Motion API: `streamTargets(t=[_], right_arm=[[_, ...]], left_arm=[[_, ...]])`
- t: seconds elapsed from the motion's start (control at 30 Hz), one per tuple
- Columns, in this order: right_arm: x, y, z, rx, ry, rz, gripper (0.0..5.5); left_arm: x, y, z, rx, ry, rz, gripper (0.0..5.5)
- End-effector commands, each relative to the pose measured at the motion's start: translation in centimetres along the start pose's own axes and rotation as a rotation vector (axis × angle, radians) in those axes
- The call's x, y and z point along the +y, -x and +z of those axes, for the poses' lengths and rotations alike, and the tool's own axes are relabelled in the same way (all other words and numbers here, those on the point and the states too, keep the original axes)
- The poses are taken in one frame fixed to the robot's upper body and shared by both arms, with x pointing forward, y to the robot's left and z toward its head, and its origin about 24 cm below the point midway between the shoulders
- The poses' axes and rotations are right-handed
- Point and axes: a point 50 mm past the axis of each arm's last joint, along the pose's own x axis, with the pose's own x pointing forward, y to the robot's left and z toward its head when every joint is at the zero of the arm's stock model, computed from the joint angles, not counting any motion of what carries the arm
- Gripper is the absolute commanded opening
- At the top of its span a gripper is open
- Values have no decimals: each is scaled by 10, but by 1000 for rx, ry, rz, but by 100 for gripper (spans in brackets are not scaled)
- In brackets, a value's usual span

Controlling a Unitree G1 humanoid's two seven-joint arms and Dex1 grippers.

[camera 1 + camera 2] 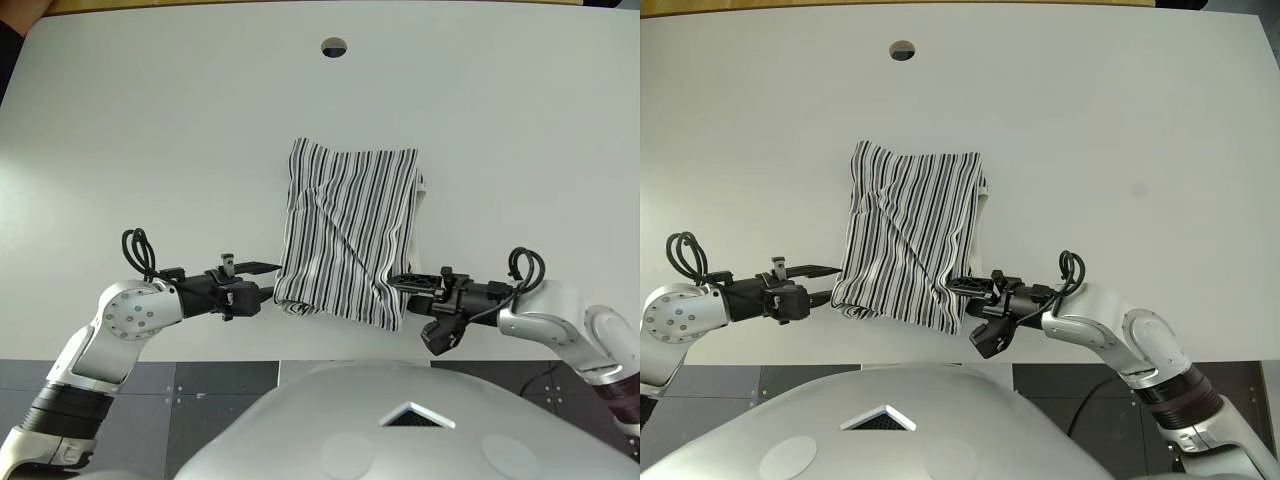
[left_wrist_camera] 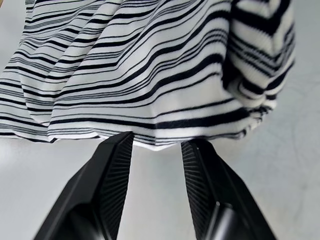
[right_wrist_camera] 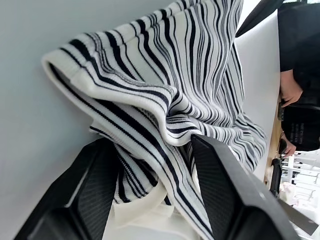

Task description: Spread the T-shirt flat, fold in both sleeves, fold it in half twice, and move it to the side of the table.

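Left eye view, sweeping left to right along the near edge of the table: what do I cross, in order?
left gripper, its tips at the shirt's near left corner → striped T-shirt, lying rumpled on the white table → right gripper, at the shirt's near right corner.

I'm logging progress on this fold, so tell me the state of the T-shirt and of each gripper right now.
T-shirt: folded to a rough rectangle on the table, creased, near edge bunched up.
left gripper: open, fingertips at the shirt's near left corner, cloth edge just at the tips, not clamped.
right gripper: open, with bunched cloth of the near right corner between its fingers.
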Motion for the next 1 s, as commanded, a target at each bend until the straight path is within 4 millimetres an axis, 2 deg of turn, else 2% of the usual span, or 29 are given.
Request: streamTargets(t=[0.03,0.1,0.4,0.47,0.7,0.83,1.0], right_arm=[[3,-6,3,-26,36,27,255],[5,-7,2,-28,55,52,255],[9,-6,-2,-11,-51,48,75],[9,-5,-3,-11,-142,36,31],[7,7,-6,-46,-530,63,20],[9,25,4,-139,-850,196,19],[6,45,9,-211,-1078,330,19]], left_arm=[[-14,-7,-3,22,30,-82,176],[-14,-8,-2,14,26,-84,176],[-18,-13,6,-44,-4,-129,176],[-18,-16,8,-63,-2,-135,140],[-21,-16,10,-97,46,-217,10],[-25,-3,17,-139,123,-319,10],[-24,10,25,-198,214,-401,10]])
